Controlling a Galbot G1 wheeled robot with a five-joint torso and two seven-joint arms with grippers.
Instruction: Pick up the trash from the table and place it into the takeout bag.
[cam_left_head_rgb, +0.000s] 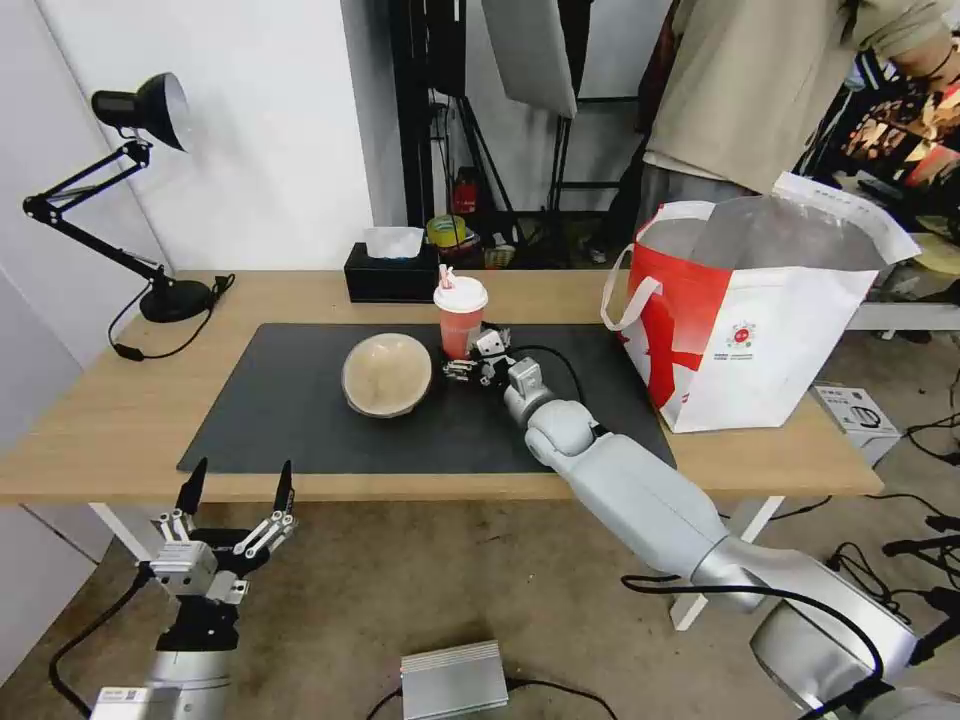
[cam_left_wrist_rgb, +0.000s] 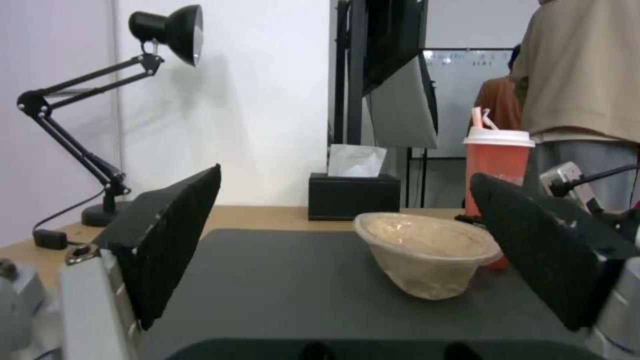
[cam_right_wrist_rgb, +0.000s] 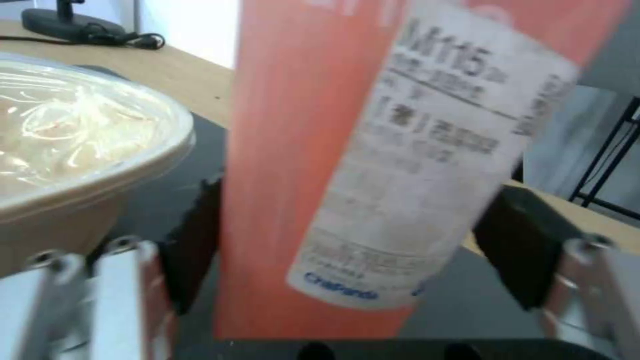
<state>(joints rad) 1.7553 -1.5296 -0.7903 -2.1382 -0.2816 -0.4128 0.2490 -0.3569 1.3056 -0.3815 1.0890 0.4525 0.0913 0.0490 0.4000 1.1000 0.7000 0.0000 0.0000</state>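
Note:
A red drink cup (cam_left_head_rgb: 460, 315) with a white lid and straw stands on the dark grey mat (cam_left_head_rgb: 300, 420) of the light-wood table (cam_left_head_rgb: 120, 400). My right gripper (cam_left_head_rgb: 470, 362) is at the cup's base, and in the right wrist view its pads (cam_right_wrist_rgb: 193, 240) are closing on both sides of the cup (cam_right_wrist_rgb: 347, 175), which leans a little. A round tan clear-lidded container (cam_left_head_rgb: 387, 373) sits just left of the cup. The white and red takeout bag (cam_left_head_rgb: 760, 340) stands open at the table's right end. My left gripper (cam_left_head_rgb: 237, 490) is held open in front of the table's front edge, facing the container (cam_left_wrist_rgb: 427, 255).
A black tissue box (cam_left_head_rgb: 392, 270) sits behind the cup at the table's back edge. A black desk lamp (cam_left_head_rgb: 150, 200) with its cable occupies the back left corner. A grey metal box (cam_left_head_rgb: 455, 680) lies on the floor in front of the table.

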